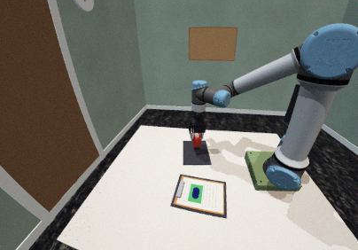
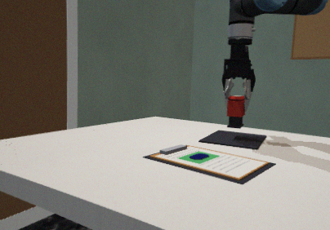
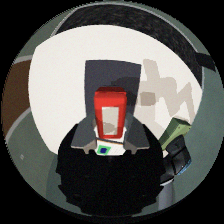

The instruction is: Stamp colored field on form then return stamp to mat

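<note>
My gripper (image 2: pixel 238 92) is shut on the red stamp (image 2: pixel 235 110) and holds it upright a little above the dark mat (image 2: pixel 233 139). In the top view the stamp (image 1: pixel 197 140) hangs over the far part of the mat (image 1: pixel 197 153). The wrist view shows the stamp (image 3: pixel 110 114) between my fingers with the mat (image 3: pixel 111 80) below it. The form on its clipboard (image 1: pixel 199 195) lies nearer the front of the table; its green field (image 1: pixel 196 192) carries a blue mark. The field also shows in the exterior view (image 2: pixel 198 157).
The arm's green base plate (image 1: pixel 261 168) stands at the right side of the white table. A grey clip (image 2: pixel 173 148) sits at the left end of the clipboard. The table's edges drop off to a dark floor.
</note>
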You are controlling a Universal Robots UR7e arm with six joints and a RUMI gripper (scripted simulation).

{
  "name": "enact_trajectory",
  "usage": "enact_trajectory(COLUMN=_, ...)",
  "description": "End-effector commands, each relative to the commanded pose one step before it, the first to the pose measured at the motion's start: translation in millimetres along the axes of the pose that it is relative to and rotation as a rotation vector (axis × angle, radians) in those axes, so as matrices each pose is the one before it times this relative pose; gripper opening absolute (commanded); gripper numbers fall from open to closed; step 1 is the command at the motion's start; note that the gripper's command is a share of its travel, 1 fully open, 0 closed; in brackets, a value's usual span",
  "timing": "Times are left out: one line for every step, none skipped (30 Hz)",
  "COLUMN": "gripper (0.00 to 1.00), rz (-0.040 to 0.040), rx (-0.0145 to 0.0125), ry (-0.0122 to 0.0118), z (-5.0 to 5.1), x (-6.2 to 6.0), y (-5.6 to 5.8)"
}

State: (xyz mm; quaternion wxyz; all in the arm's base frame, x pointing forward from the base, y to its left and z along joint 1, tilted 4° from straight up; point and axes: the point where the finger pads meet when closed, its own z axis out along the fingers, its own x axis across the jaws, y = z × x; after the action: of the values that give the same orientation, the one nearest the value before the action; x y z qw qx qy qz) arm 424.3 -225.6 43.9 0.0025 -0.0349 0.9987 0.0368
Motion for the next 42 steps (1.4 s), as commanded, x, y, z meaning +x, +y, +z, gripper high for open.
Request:
enact_trajectory(gripper=0.16, rz=-0.00002, rx=0.00104, ry=-0.00101, z=6.23, x=-0.31, y=-0.32)
enact_trajectory(gripper=0.16, rz=0.00000, rx=0.00000, ry=0.00000, z=2.07, x=0.00, y=0.00)
enact_trajectory(gripper=0.16, rz=0.00000, rx=0.00000, ry=0.00000, z=2.23, x=0.00, y=0.00)
enact_trajectory(gripper=0.16, rz=0.00000, rx=0.00000, ry=0.00000, z=2.35, x=0.00, y=0.01)
enact_trajectory(gripper=0.16, rz=0.00000, rx=0.00000, ry=0.00000, z=0.00, x=0.00, y=0.00)
enact_trajectory(gripper=0.16, rz=0.00000, rx=0.00000, ry=0.00000, z=0.00, x=0.00, y=0.00)
enact_trajectory(gripper=0.16, rz=0.00000, rx=0.00000, ry=0.00000, z=2.44, x=-0.01, y=-0.01)
enact_trajectory(gripper=0.16, rz=0.00000, rx=0.00000, ry=0.00000, z=2.47, x=0.00, y=0.01)
enact_trajectory(gripper=0.16, rz=0.00000, rx=0.00000, ry=0.00000, z=2.47, x=-0.01, y=-0.01)
enact_trajectory(gripper=0.16, rz=0.00000, rx=0.00000, ry=0.00000, z=2.42, x=0.00, y=0.01)
enact_trajectory(gripper=0.16, rz=0.00000, rx=0.00000, ry=0.00000, z=2.34, x=-0.01, y=-0.01)
enact_trajectory(gripper=0.16, rz=0.00000, rx=0.00000, ry=0.00000, z=2.20, x=0.00, y=0.00)
enact_trajectory(gripper=0.16, rz=0.00000, rx=0.00000, ry=0.00000, z=2.04, x=0.00, y=0.00)
enact_trajectory(gripper=0.16, rz=0.00000, rx=0.00000, ry=0.00000, z=1.84, x=0.00, y=0.00)
enact_trajectory(gripper=0.16, rz=0.00000, rx=0.00000, ry=0.00000, z=1.62, x=0.00, y=0.00)
enact_trajectory(gripper=0.16, rz=0.00000, rx=0.00000, ry=0.00000, z=1.38, x=-0.01, y=-0.01)
enact_trajectory(gripper=0.16, rz=0.00000, rx=0.00000, ry=0.00000, z=1.13, x=0.00, y=0.00)
enact_trajectory(gripper=0.16, rz=0.00000, rx=0.00000, ry=0.00000, z=0.88, x=0.00, y=0.00)
enact_trajectory(gripper=0.16, rz=0.00000, rx=0.00000, ry=0.00000, z=0.64, x=0.00, y=0.00)
enact_trajectory(gripper=0.16, rz=0.00000, rx=0.00000, ry=0.00000, z=0.42, x=0.00, y=0.00)
enact_trajectory(gripper=0.16, rz=0.00000, rx=0.00000, ry=0.00000, z=0.23, x=0.00, y=0.00)
enact_trajectory(gripper=0.16, rz=0.00000, rx=0.00000, ry=0.00000, z=0.00, x=0.00, y=0.00)
enact_trajectory(gripper=0.16, rz=0.00000, rx=0.00000, ry=0.00000, z=0.00, x=0.00, y=0.00)
enact_trajectory(gripper=0.16, rz=0.00000, rx=0.00000, ry=0.00000, z=0.09, x=0.00, y=0.00)
enact_trajectory(gripper=0.16, rz=0.00000, rx=0.00000, ry=0.00000, z=0.01, x=0.00, y=0.00)
enact_trajectory(gripper=0.16, rz=0.00000, rx=0.00000, ry=0.00000, z=0.00, x=0.00, y=0.00)
enact_trajectory(gripper=0.16, rz=0.00000, rx=0.00000, ry=0.00000, z=0.00, x=0.00, y=0.00)
enact_trajectory(gripper=0.16, rz=0.00000, rx=0.00000, ry=0.00000, z=0.00, x=0.00, y=0.00)
enact_trajectory(gripper=0.16, rz=0.00000, rx=0.00000, ry=0.00000, z=0.00, x=0.00, y=0.00)
enact_trajectory(gripper=0.16, rz=0.00000, rx=0.00000, ry=0.00000, z=0.00, x=0.00, y=0.00)
enact_trajectory(gripper=0.16, rz=0.00000, rx=0.00000, ry=0.00000, z=0.00, x=0.00, y=0.00)
enact_trajectory(gripper=0.50, rz=0.00000, rx=0.00000, ry=0.00000, z=0.00, x=0.00, y=0.00)
enact_trajectory(gripper=0.50, rz=0.00000, rx=0.00000, ry=0.00000, z=0.00, x=0.00, y=0.00)
enact_trajectory(gripper=0.50, rz=0.00000, rx=0.00000, ry=0.00000, z=0.00, x=0.00, y=0.00)
enact_trajectory(gripper=0.50, rz=0.00000, rx=0.00000, ry=0.00000, z=0.00, x=0.00, y=0.00)
enact_trajectory(gripper=0.50, rz=0.00000, rx=0.00000, ry=0.00000, z=0.00, x=0.00, y=0.00)
enact_trajectory(gripper=0.50, rz=0.00000, rx=0.00000, ry=0.00000, z=0.00, x=0.00, y=0.00)
enact_trajectory(gripper=0.50, rz=0.00000, rx=0.00000, ry=0.00000, z=0.00, x=0.00, y=0.00)
enact_trajectory(gripper=0.50, rz=0.00000, rx=0.00000, ry=0.00000, z=0.00, x=0.00, y=0.00)
enact_trajectory(gripper=0.50, rz=0.00000, rx=0.00000, ry=0.00000, z=0.00, x=0.00, y=0.00)
enact_trajectory(gripper=0.50, rz=0.00000, rx=0.00000, ry=0.00000, z=0.00, x=0.00, y=0.00)
enact_trajectory(gripper=0.50, rz=0.00000, rx=0.00000, ry=0.00000, z=0.00, x=0.00, y=0.00)
